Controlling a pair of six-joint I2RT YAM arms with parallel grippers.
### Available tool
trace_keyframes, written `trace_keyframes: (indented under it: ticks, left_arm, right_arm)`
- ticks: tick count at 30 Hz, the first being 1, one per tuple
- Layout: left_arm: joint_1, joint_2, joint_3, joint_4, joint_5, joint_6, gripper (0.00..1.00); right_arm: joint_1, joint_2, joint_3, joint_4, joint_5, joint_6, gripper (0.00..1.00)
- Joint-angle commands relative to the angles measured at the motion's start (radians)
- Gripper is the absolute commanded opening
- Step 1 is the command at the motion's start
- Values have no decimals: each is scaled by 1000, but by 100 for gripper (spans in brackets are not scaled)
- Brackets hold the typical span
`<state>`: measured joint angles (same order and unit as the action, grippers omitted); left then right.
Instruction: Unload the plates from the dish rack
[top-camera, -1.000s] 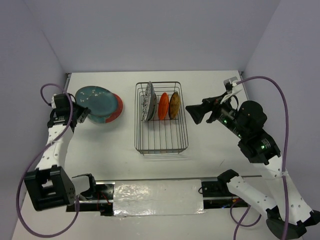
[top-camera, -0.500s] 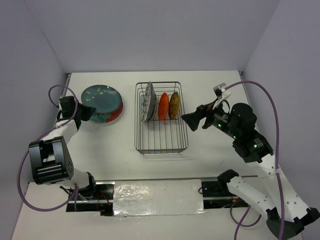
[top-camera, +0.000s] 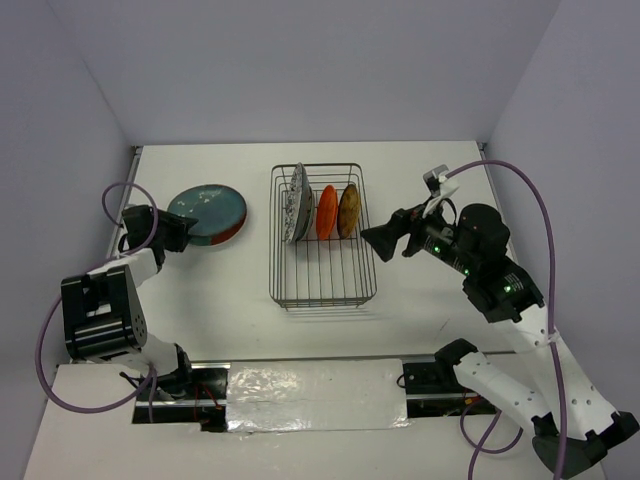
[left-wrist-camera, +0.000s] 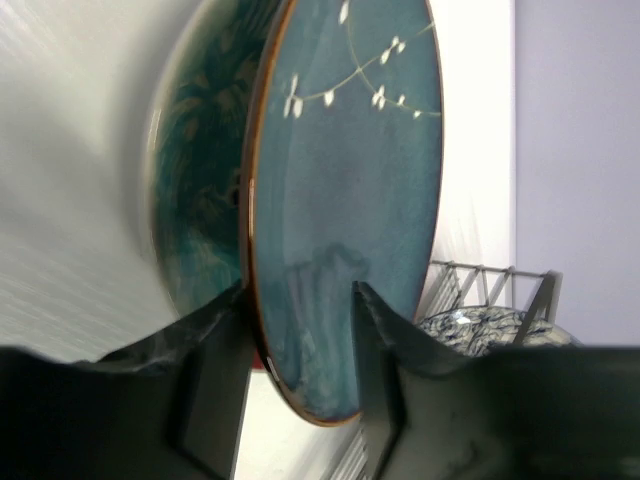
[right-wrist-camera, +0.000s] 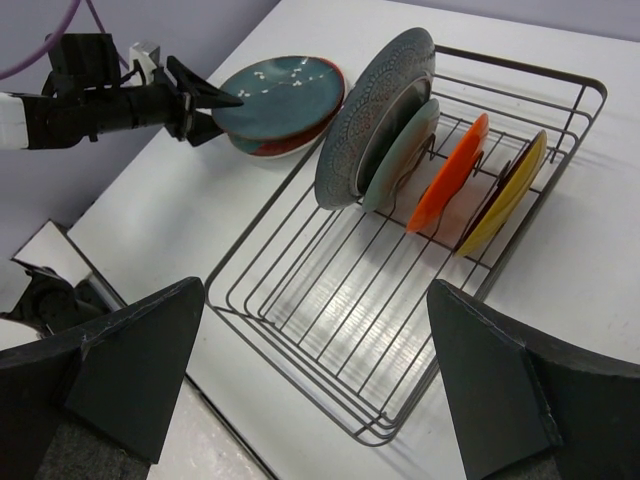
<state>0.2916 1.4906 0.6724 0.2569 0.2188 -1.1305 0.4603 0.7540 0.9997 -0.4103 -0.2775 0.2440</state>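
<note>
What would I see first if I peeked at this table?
Probably the dark wire dish rack in the middle of the table. An orange plate and a yellow plate stand on edge beside a grey patterned plate at its far end. Next, the teal plate lying on a red-orange plate at the left, with the left end effector open around its rim.

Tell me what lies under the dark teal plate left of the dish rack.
Under the dark teal plate, a red-orange rim and a teal patterned piece show. Their middles are covered, so the number of plates there is unclear.
</note>
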Motion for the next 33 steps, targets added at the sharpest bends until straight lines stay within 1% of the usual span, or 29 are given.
trace_keyframes:
  ticks: [1,3,6,8,10,12,13,15,16,18,19,21,22,23,26,28,30,33]
  left_arm:
    - [4,-9,-14,95,30,-3,60]
    - [6,-6,-17,67,22,8,69]
    - [6,22,-11,48,34,24,73]
    - [6,52,3,22,63,41,73]
    - [6,63,18,-17,67,61,77]
    - [4,66,36,-60,65,74,98]
    - [4,72,45,-77,65,87,100]
    - [0,89,75,-151,67,104,100]
    - [-5,106,110,-189,64,118,100]
    - [-5,112,128,-270,54,123,99]
    - [-5,99,130,-304,39,129,100]
    - [-5,70,135,-386,-41,138,99]
    - [-5,36,135,-412,-65,141,99]
    - [-2,22,139,-454,-102,143,100]
    - [-2,-24,148,-505,-151,143,99]
    - [-2,-38,161,-537,-168,147,100]
    - [-2,-32,191,-562,-179,165,100]
    - [-2,0,248,-631,-182,199,99]
  right_arm:
    - [5,13,-7,38,-15,-12,100]
    - [5,27,-9,36,-22,-11,100]
    - [8,39,-12,31,-16,-11,100]
    - [14,44,-13,30,-15,-9,100]
    - [14,57,-12,30,-11,-8,100]
    - [20,74,-6,27,-9,-5,100]
    - [31,97,-1,24,0,-5,100]
    - [49,128,23,-4,24,-3,100]
    - [76,161,36,-16,65,-3,100]
    - [121,195,72,-51,141,-5,100]
    - [183,232,88,-79,238,-6,100]
    - [247,277,149,-116,349,-6,100]
    - [276,324,174,-134,397,-5,100]
    - [317,370,218,-166,479,7,100]
    - [356,441,285,-183,578,43,100]
    - [360,476,316,-189,609,67,100]
    - [365,531,372,-200,662,81,100]
    - [368,617,492,-272,712,130,100]
